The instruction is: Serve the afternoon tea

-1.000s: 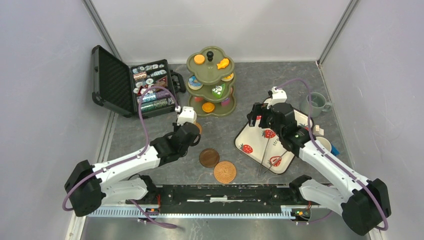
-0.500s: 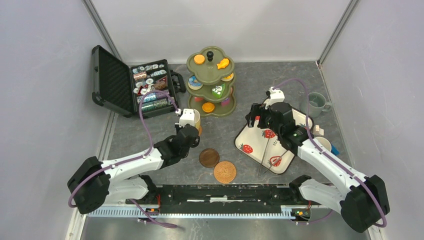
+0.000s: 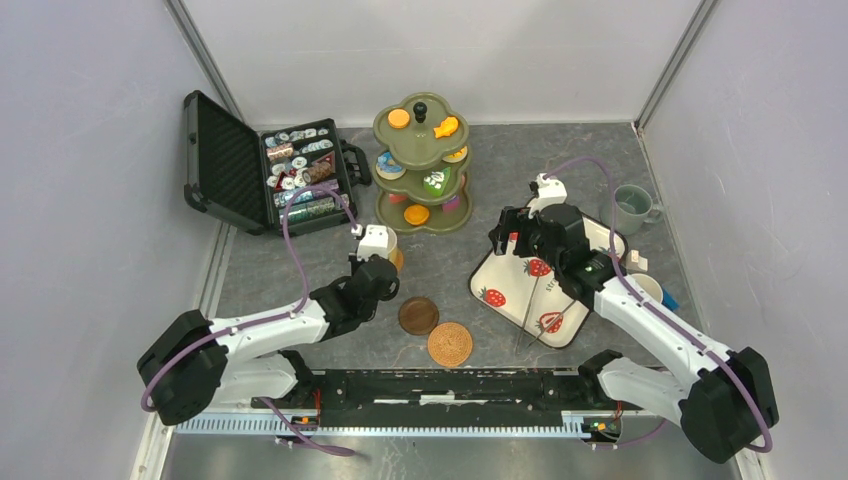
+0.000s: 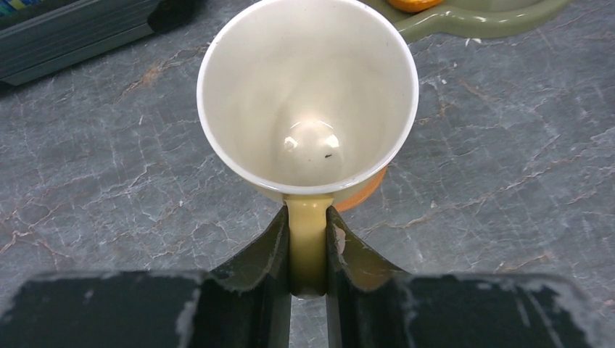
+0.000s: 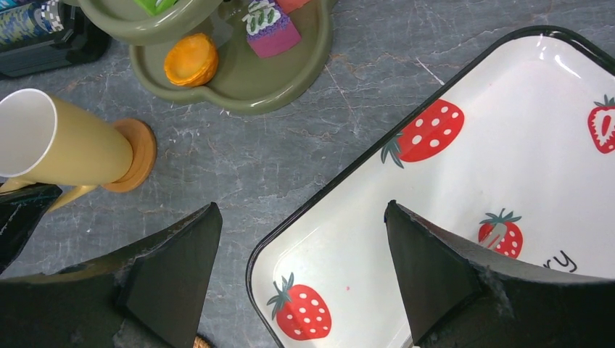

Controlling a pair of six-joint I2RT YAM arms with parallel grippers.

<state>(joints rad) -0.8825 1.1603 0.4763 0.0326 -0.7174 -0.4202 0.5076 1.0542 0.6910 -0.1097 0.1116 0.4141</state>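
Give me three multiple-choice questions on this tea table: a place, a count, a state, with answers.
1. The yellow mug is: A) on the strawberry tray B) on a coaster by the tiered stand C) in the black case
2. Coasters in view: A) one B) three C) five
3. The right end effector is: A) open, empty B) shut on a cake C) shut on a mug
Answers:
B: its base meets the coaster in the right wrist view.
B: a dark coaster and a woven coaster lie bare, plus the mug's.
A: its fingers stand wide apart, nothing between.
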